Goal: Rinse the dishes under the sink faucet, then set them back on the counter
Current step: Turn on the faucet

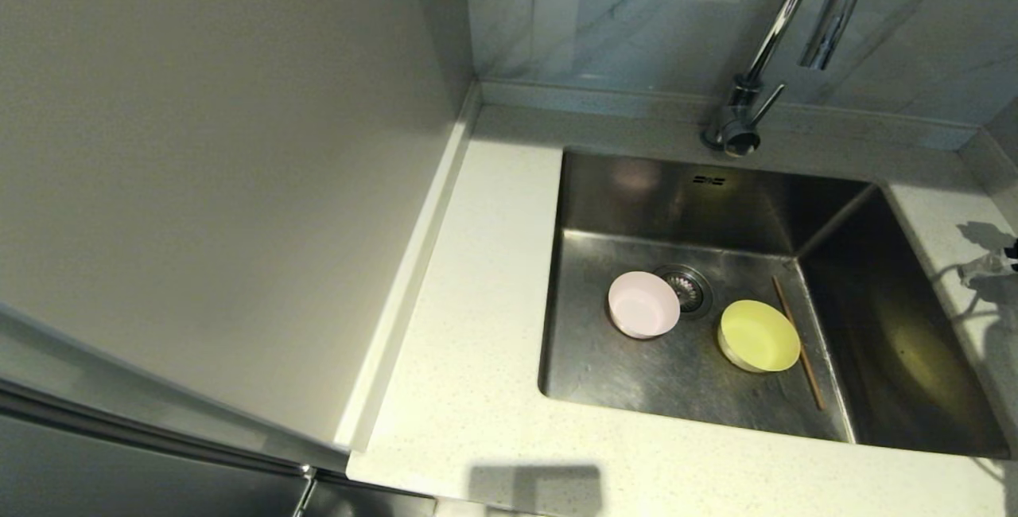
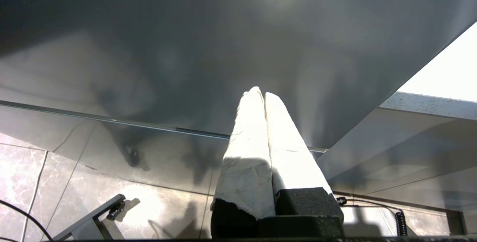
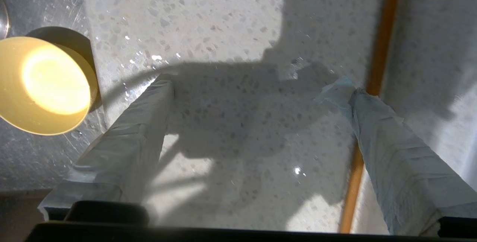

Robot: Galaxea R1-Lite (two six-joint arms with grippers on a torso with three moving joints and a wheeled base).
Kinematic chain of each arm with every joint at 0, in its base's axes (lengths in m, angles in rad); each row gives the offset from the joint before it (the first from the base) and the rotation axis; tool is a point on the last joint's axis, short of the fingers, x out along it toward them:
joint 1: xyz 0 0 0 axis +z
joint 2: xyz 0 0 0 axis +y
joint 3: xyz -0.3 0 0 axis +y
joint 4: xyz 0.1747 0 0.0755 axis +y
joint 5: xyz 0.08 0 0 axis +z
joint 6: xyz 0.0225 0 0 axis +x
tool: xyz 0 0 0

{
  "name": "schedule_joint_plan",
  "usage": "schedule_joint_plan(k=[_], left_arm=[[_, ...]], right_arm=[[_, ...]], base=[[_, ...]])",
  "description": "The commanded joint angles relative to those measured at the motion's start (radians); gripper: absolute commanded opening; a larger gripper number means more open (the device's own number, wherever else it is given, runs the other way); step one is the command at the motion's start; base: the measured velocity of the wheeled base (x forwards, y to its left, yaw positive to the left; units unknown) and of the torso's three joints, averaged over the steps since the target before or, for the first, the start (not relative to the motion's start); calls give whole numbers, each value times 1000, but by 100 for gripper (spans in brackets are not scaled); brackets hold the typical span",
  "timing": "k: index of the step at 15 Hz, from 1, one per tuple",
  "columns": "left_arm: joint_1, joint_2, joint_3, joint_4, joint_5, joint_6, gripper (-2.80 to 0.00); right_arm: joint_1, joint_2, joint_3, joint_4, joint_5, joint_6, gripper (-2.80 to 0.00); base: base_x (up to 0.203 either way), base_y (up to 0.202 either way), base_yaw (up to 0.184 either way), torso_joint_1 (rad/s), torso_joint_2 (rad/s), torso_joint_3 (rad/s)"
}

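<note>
Head view. Sink [image 1: 915, 342]: square steel basin set into the counter [image 1: 469, 326], off-white and speckled. Pink bowl [image 1: 643, 305]: on the basin floor, upright, its rim just beside the round drain [image 1: 685, 289]. Yellow-green bowl [image 1: 759, 336]: on the basin floor to the right of the drain, apart from the pink bowl. Chopstick [image 1: 798, 342]: one thin brown stick lying on the basin floor, close along the right side of the yellow-green bowl; whether they touch cannot be told. Faucet [image 1: 783, 32]: chrome gooseneck behind the sink, spout curving over the back of the basin, side lever at its base; no water visible. Overflow slots [image 1: 708, 180]: two, on the back wall of the basin. Wall tile [image 1: 636, 16]: blue-grey marbled, behind the counter's raised back edge. Right gripper: only a small part at the right edge of the picture, over the counter right of the sink.

Left wrist view. Left gripper [image 2: 261, 94]: white-wrapped fingers pressed together, nothing between them, pointing at a dark grey panel [image 2: 223, 48]; tiled floor [image 2: 37, 167] below.

Right wrist view. Right gripper [image 3: 249, 82]: wrapped fingers spread wide, nothing between them, just above the wet speckled counter. Second chopstick [image 3: 376, 67]: lying on the counter, passing beside one fingertip [image 3: 343, 89]. Yellow-green bowl visible off to one side in the sink.
</note>
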Motion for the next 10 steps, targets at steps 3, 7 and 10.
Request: schedule_joint_plan(k=[3, 7, 10], left_arm=[[0, -3, 0, 0, 0, 0, -280], [0, -3, 0, 0, 0, 0, -280], [0, -3, 0, 0, 0, 0, -280]], right_arm=[[-8, 29, -13, 2, 2, -1, 0], [-30, 59, -68, 0, 6, 1, 0], [-42, 66, -62, 0, 3, 1, 0]], base=[[0, 0, 0, 0, 0, 0], [0, 0, 0, 0, 0, 0], [0, 0, 0, 0, 0, 0]])
